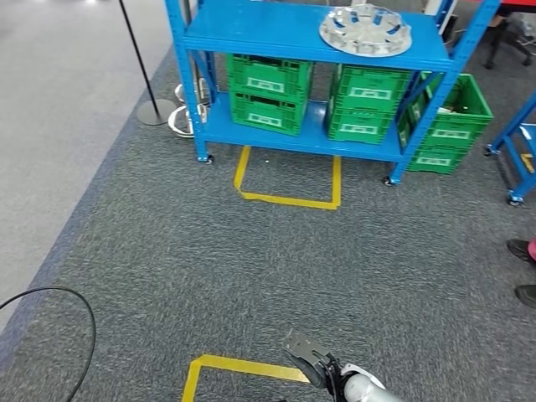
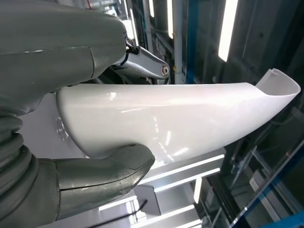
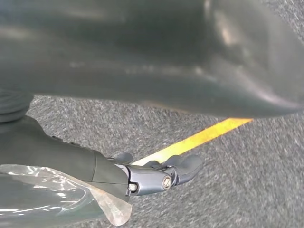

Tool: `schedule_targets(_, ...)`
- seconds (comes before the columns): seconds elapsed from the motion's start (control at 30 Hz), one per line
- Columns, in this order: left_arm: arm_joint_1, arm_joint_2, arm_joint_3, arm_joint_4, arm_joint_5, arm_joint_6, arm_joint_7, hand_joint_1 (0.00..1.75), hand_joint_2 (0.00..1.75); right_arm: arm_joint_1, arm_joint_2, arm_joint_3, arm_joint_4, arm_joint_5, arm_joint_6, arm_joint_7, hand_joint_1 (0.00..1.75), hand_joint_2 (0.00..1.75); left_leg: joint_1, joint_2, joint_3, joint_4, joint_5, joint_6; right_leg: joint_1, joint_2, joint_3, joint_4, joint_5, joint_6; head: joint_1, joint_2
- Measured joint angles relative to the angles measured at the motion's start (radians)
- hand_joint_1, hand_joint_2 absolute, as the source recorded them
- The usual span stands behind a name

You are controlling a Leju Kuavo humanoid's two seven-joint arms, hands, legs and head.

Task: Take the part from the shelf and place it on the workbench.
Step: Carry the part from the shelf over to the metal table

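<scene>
Grey carpet (image 1: 189, 276) runs up to a blue shelf (image 1: 253, 33) at twelve o'clock, with yellow tape (image 1: 287, 199) marking a box before it and green crates (image 1: 269, 92) on its lower level. At ten o'clock stands a black post (image 1: 142, 71); a black cable (image 1: 75, 306) loops at eight. On the shelf top, toward one o'clock, lies a silver wheel cover (image 1: 365, 29). In its wrist view, the left hand (image 2: 71, 95) holds a glossy white part (image 2: 172, 118) between thumb (image 2: 107, 175) and upper fingers. The right hand (image 1: 312, 358) shows at six o'clock, low over the carpet, fingers (image 3: 172, 173) stretched forward; it holds nothing. A person's shoes (image 1: 523, 249) sit at three o'clock.
</scene>
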Motion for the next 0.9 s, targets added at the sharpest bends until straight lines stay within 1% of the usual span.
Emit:
schedule_targets(0.03,0.000,0.000,0.000,0.000,0.000,0.001,0.000,1.75,1.75,0.000,0.000,0.000,0.000,0.000,0.000,0.001,0.00,0.00,-0.001,-0.014,-0.001,0.000,0.002,-0.001,0.000,0.006,0.022,-0.050,0.036,-0.004,0.000,0.000)
schedule_targets(0.07,0.000,0.000,0.001,0.000,0.000,0.002,0.000,1.75,1.75,0.000,0.000,-0.001,0.000,0.000,0.000,0.002,0.00,0.00,0.000,-0.027,-0.001,0.000,0.004,-0.003,0.000,0.025,0.056,-0.124,0.075,-0.011,0.000,0.000)
schedule_targets(0.1,0.000,0.000,0.001,0.000,0.000,0.003,0.000,1.75,1.75,-0.001,-0.001,-0.002,0.000,0.000,-0.001,0.003,0.00,0.00,-0.001,-0.038,-0.003,0.001,0.006,-0.007,-0.001,0.053,0.088,-0.193,0.102,-0.018,-0.001,0.000)
schedule_targets(0.13,-0.001,0.000,0.001,0.000,0.000,0.004,0.000,1.75,1.75,-0.002,-0.001,-0.002,0.000,0.000,-0.001,0.004,0.00,0.00,0.001,-0.049,-0.006,0.002,0.009,-0.011,-0.002,0.077,0.113,-0.244,0.118,-0.023,-0.001,0.000)
schedule_targets(0.17,-0.001,-0.001,0.001,-0.001,0.000,0.005,0.000,1.75,1.75,-0.001,-0.002,-0.003,0.000,0.000,-0.001,0.006,0.00,0.00,0.004,-0.060,-0.010,0.002,0.013,-0.017,-0.001,0.094,0.127,-0.270,0.122,-0.026,-0.001,0.000)
schedule_targets(0.2,0.000,0.000,0.002,-0.002,0.000,0.006,0.000,1.75,1.75,0.000,-0.002,-0.004,0.000,-0.001,-0.002,0.007,0.00,0.00,0.007,-0.072,-0.015,0.001,0.018,-0.024,0.001,0.095,0.131,-0.276,0.121,-0.028,-0.001,0.000)
schedule_targets(0.23,0.003,0.000,0.003,-0.004,0.000,0.007,0.000,1.75,1.75,0.000,-0.002,-0.004,0.000,-0.001,-0.002,0.008,0.00,0.00,0.010,-0.084,-0.017,-0.002,0.023,-0.032,0.003,0.084,0.135,-0.278,0.123,-0.029,0.000,0.000)
schedule_targets(0.27,0.006,0.001,0.005,-0.006,0.000,0.008,0.000,1.75,1.75,0.001,-0.002,-0.005,-0.001,-0.003,-0.004,0.009,0.00,0.00,0.012,-0.086,-0.019,-0.003,0.026,-0.037,0.002,0.073,0.136,-0.282,0.128,-0.033,0.000,0.000)
schedule_targets(0.3,0.008,0.002,0.007,-0.010,-0.001,0.010,0.000,1.75,1.75,0.002,-0.003,-0.006,-0.003,-0.005,-0.006,0.009,0.00,0.00,0.010,-0.071,-0.023,0.003,0.021,-0.042,0.000,0.060,0.139,-0.288,0.134,-0.037,-0.002,0.000)
schedule_targets(0.33,0.007,0.002,0.008,-0.013,-0.001,0.012,0.002,1.75,1.75,0.005,-0.003,-0.007,-0.004,-0.008,-0.009,0.010,0.00,0.00,0.007,-0.044,-0.035,0.027,0.003,-0.047,-0.003,0.046,0.142,-0.294,0.139,-0.041,-0.004,0.000)
schedule_targets(0.37,0.006,0.002,0.009,-0.016,-0.001,0.014,0.004,1.75,1.75,0.009,-0.004,-0.008,-0.005,-0.011,-0.012,0.010,0.00,0.00,0.006,-0.010,-0.053,0.073,-0.026,-0.051,-0.005,0.030,0.144,-0.298,0.142,-0.044,-0.006,0.000)
schedule_targets(0.4,0.005,0.001,0.009,-0.018,-0.001,0.017,0.007,1.75,1.75,0.015,-0.005,-0.008,-0.006,-0.013,-0.015,0.011,0.00,0.00,0.006,0.018,-0.079,0.135,-0.061,-0.056,-0.005,0.016,0.144,-0.299,0.142,-0.046,-0.008,0.000)
schedule_targets(0.43,0.005,-0.001,0.009,-0.019,-0.001,0.019,0.010,1.75,1.75,0.022,-0.006,-0.009,-0.007,-0.016,-0.018,0.012,0.00,0.00,0.009,0.032,-0.106,0.202,-0.093,-0.062,-0.005,0.000,0.144,-0.299,0.142,-0.047,-0.009,0.000)
schedule_targets(0.47,0.007,-0.003,0.008,-0.019,-0.001,0.021,0.012,1.75,1.75,0.029,-0.007,-0.009,-0.008,-0.018,-0.021,0.013,0.00,0.00,0.012,0.038,-0.123,0.249,-0.110,-0.066,-0.005,-0.016,0.144,-0.299,0.141,-0.046,-0.009,0.000)
schedule_targets(0.5,0.008,-0.005,0.008,-0.020,-0.001,0.023,0.012,1.75,1.75,0.036,-0.008,-0.008,-0.010,-0.020,-0.023,0.014,0.00,0.00,0.015,0.041,-0.126,0.265,-0.110,-0.069,-0.005,-0.031,0.144,-0.298,0.139,-0.045,-0.009,0.000)
schedule_targets(0.53,0.009,-0.006,0.008,-0.022,-0.001,0.025,0.013,1.75,1.75,0.042,-0.009,-0.008,-0.012,-0.021,-0.025,0.015,0.00,0.00,0.017,0.045,-0.109,0.241,-0.093,-0.072,-0.005,-0.045,0.145,-0.298,0.137,-0.042,-0.009,0.000)
schedule_targets(0.57,0.009,-0.007,0.009,-0.024,-0.001,0.026,0.013,1.75,1.75,0.045,-0.009,-0.008,-0.014,-0.022,-0.026,0.015,0.00,0.00,0.019,0.055,-0.073,0.181,-0.063,-0.073,-0.006,-0.058,0.146,-0.296,0.134,-0.039,-0.009,0.000)
schedule_targets(0.6,0.009,-0.007,0.009,-0.028,-0.002,0.026,0.013,1.75,1.75,0.046,-0.010,-0.008,-0.017,-0.023,-0.026,0.015,0.00,0.00,0.017,0.075,-0.034,0.112,-0.041,-0.071,-0.005,-0.069,0.148,-0.294,0.131,-0.034,-0.009,0.000)
schedule_targets(0.63,0.009,-0.007,0.009,-0.031,-0.003,0.027,0.013,1.75,1.75,0.047,-0.011,-0.008,-0.020,-0.023,-0.027,0.015,0.00,0.00,0.014,0.091,-0.002,0.054,-0.025,-0.065,-0.003,-0.079,0.149,-0.292,0.126,-0.028,-0.009,0.000)
schedule_targets(0.67,0.009,-0.008,0.009,-0.034,-0.003,0.027,0.013,1.75,1.75,0.047,-0.013,-0.009,-0.023,-0.024,-0.028,0.016,0.00,0.00,0.010,0.101,0.017,0.017,-0.018,-0.057,-0.001,-0.088,0.151,-0.291,0.123,-0.022,-0.009,0.000)
schedule_targets(0.7,0.010,-0.008,0.009,-0.035,-0.004,0.029,0.013,1.75,1.75,0.047,-0.015,-0.009,-0.025,-0.025,-0.028,0.016,0.00,0.00,0.006,0.104,0.021,0.006,-0.022,-0.047,0.002,-0.096,0.152,-0.290,0.120,-0.017,-0.009,0.000)
schedule_targets(0.77,0.011,-0.008,0.010,-0.039,-0.004,0.032,0.013,1.75,1.75,0.047,-0.016,-0.009,-0.031,-0.026,-0.029,0.018,0.00,0.00,0.005,0.083,0.017,0.006,-0.020,-0.030,0.002,-0.112,0.156,-0.293,0.116,-0.007,-0.008,0.000)
schedule_targets(0.8,0.011,-0.008,0.011,-0.041,-0.004,0.033,0.013,1.75,1.75,0.047,-0.017,-0.009,-0.033,-0.026,-0.029,0.018,0.00,0.00,0.006,0.074,0.017,0.004,-0.019,-0.024,0.000,-0.106,0.154,-0.288,0.109,-0.001,-0.008,0.000)
schedule_targets(0.83,0.009,-0.008,0.012,-0.045,-0.004,0.033,0.013,1.75,1.75,0.046,-0.018,-0.009,-0.036,-0.026,-0.029,0.019,0.00,0.00,0.007,0.064,0.017,0.002,-0.018,-0.017,-0.002,-0.088,0.145,-0.268,0.092,0.003,-0.007,0.000)
schedule_targets(0.87,0.008,-0.008,0.012,-0.048,-0.004,0.033,0.013,1.75,1.75,0.047,-0.020,-0.009,-0.038,-0.026,-0.030,0.019,0.00,0.00,0.009,0.056,0.017,0.000,-0.016,-0.011,-0.004,-0.062,0.125,-0.225,0.067,0.006,-0.005,0.000)
schedule_targets(0.9,0.007,-0.009,0.012,-0.051,-0.004,0.033,0.013,1.75,1.75,0.047,-0.021,-0.009,-0.039,-0.026,-0.030,0.019,0.00,0.00,0.009,0.047,0.017,0.000,-0.016,-0.006,-0.006,-0.033,0.093,-0.160,0.034,0.007,-0.004,0.000)
